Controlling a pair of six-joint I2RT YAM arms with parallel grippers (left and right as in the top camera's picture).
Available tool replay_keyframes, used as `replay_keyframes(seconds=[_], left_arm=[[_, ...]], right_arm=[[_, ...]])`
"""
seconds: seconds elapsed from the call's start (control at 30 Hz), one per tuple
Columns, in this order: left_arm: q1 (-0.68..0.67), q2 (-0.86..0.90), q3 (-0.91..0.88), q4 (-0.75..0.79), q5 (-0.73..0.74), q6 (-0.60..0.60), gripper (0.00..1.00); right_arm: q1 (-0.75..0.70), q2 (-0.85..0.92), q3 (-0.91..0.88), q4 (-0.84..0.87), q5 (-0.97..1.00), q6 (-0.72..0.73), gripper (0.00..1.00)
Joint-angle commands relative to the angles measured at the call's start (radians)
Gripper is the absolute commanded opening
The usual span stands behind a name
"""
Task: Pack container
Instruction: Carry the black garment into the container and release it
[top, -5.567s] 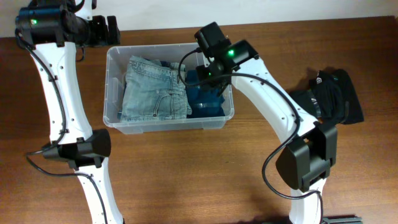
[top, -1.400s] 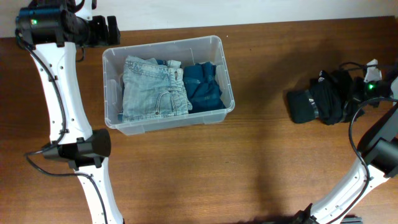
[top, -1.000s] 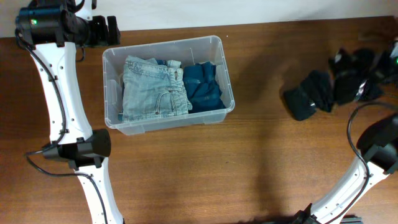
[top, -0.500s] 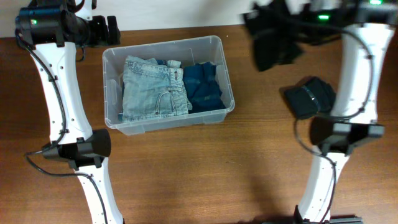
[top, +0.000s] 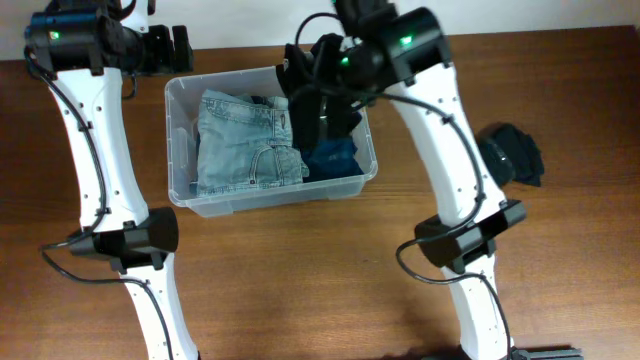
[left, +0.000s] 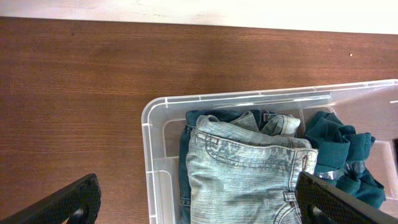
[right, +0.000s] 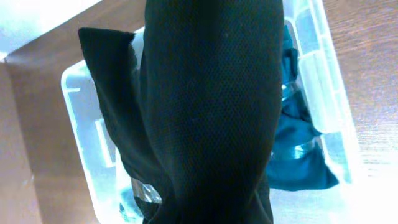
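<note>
The left gripper (left: 198, 190) hovered wide open and empty just beside the back-left corner of the container (top: 262, 203), a clear bin with rounded corners whose long axis ran left to right across the table (top: 300, 290). Folded light jeans (top: 245, 145) filled its left half and a teal garment (top: 335, 158) lay in its right. Directly over that right half, the right gripper (top: 338, 62) was clamped on a black garment (right: 211, 112), its fingers hidden by the cloth. The bin sat straight below the load, so the drop looked to be the right arm's. Another dark garment (top: 510, 155) lay well apart on the right.
</note>
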Motion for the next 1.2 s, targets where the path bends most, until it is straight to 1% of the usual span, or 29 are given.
replay_keyframes(seconds=[0.0,0.13,0.17,0.2,0.27,0.3,0.37,0.4,0.5,0.53,0.6,0.67,0.7,0.73,0.77,0.83,0.9,1.07,1.17], left_arm=[[0.002,-0.026,0.013,-0.001,-0.008,0.012,0.99],[0.002,-0.026,0.013,-0.001,-0.008,0.012,0.99],[0.002,-0.026,0.013,-0.001,-0.008,0.012,0.99],[0.002,-0.026,0.013,-0.001,-0.008,0.012,0.99],[0.002,-0.026,0.013,-0.001,-0.008,0.012,0.99],[0.002,-0.026,0.013,-0.001,-0.008,0.012,0.99],[0.002,-0.026,0.013,-0.001,-0.008,0.012,0.99],[0.002,-0.026,0.013,-0.001,-0.008,0.012,0.99],[0.002,-0.026,0.013,-0.001,-0.008,0.012,0.99],[0.002,-0.026,0.013,-0.001,-0.008,0.012,0.99],[0.002,-0.026,0.013,-0.001,-0.008,0.012,0.99],[0.002,-0.026,0.013,-0.001,-0.008,0.012,0.99],[0.002,-0.026,0.013,-0.001,-0.008,0.012,0.99],[0.002,-0.026,0.013,-0.001,-0.008,0.012,0.99],[0.002,-0.026,0.013,-0.001,-0.008,0.012,1.00],[0.002,-0.026,0.013,-0.001,-0.008,0.012,0.99],[0.002,-0.026,0.013,-0.001,-0.008,0.012,0.99],[0.002,-0.026,0.013,-0.001,-0.008,0.012,0.99],[0.002,-0.026,0.013,-0.001,-0.008,0.012,0.99]], right_arm=[[0.037,0.035,-0.034,0.038,0.084,0.071,0.04],[0.039,0.050,-0.090,0.060,0.075,0.079,0.04],[0.037,0.050,-0.100,0.056,0.076,0.077,0.08],[0.036,0.050,-0.101,0.051,0.077,0.077,0.18],[0.032,0.050,-0.100,0.048,0.077,0.031,0.51],[0.024,0.050,-0.100,0.048,0.077,-0.002,0.58],[0.011,0.050,-0.100,0.043,0.077,-0.048,0.64],[0.003,0.050,-0.100,0.040,0.077,-0.080,0.65],[-0.011,0.050,-0.100,0.045,0.077,-0.192,0.64],[-0.016,0.050,-0.100,0.045,0.077,-0.248,0.60],[-0.016,0.050,-0.101,0.045,0.077,-0.314,0.47],[-0.010,0.051,-0.106,0.049,0.088,-0.366,0.25],[-0.008,0.052,-0.112,0.051,0.099,-0.366,0.20],[-0.002,0.052,-0.135,0.061,0.116,-0.366,0.13],[0.001,0.052,-0.165,0.079,0.121,-0.372,0.10],[0.008,0.052,-0.248,0.126,0.119,-0.388,0.08],[0.015,0.052,-0.326,0.174,0.116,-0.389,0.07],[0.033,0.052,-0.649,0.399,0.085,-0.391,0.07],[0.029,0.052,-0.782,0.484,0.076,-0.391,0.07]])
